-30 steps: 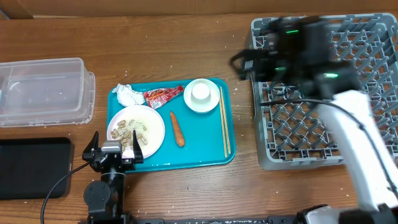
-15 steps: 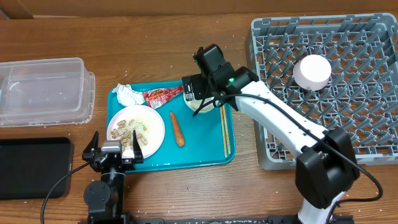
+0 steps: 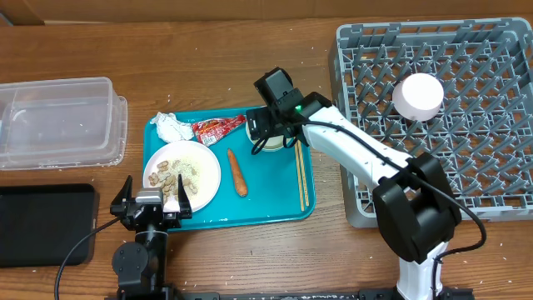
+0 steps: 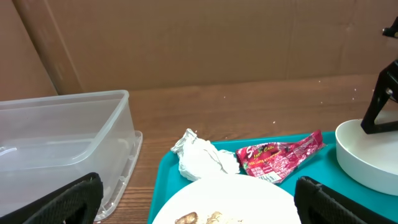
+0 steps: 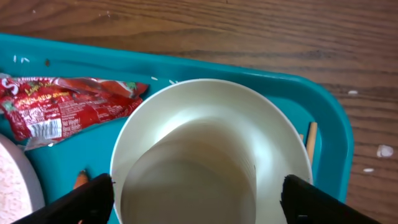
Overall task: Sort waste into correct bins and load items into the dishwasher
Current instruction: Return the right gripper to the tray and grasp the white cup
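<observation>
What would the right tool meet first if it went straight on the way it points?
Most likely the white cup in the bowl on the teal tray: it sits directly ahead of the right tool, centred between its open fingers.

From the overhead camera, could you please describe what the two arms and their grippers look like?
The right arm has smooth white links with bulky black joints and a small green light near the wrist. The left arm is black, with a silver-grey block on its wrist and a black cable trailing left. The left gripper and right gripper each have two black fingers.
</observation>
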You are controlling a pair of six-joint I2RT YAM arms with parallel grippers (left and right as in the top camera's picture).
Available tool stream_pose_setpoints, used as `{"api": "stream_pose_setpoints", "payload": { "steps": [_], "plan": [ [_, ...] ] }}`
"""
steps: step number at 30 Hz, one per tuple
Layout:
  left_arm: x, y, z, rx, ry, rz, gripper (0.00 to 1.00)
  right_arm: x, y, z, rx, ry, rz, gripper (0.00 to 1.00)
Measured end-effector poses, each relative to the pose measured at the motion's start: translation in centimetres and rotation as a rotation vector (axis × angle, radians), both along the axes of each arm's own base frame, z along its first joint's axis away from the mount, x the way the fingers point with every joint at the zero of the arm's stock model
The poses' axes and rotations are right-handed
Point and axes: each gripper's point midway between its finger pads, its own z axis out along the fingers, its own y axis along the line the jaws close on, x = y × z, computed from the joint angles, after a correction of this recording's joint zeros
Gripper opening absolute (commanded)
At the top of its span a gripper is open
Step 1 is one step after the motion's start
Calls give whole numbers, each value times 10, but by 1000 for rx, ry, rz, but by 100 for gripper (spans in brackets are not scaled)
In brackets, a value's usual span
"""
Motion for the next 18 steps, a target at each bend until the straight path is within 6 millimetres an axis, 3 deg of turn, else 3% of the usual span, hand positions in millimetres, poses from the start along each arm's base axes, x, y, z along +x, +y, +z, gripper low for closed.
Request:
{"api": "stream_pose_setpoints", "payload": {
  "steps": [18],
  "plan": [
    [0, 0, 0, 0, 0, 0, 100, -9, 4, -14, -18, 40, -10, 79]
  ]
}}
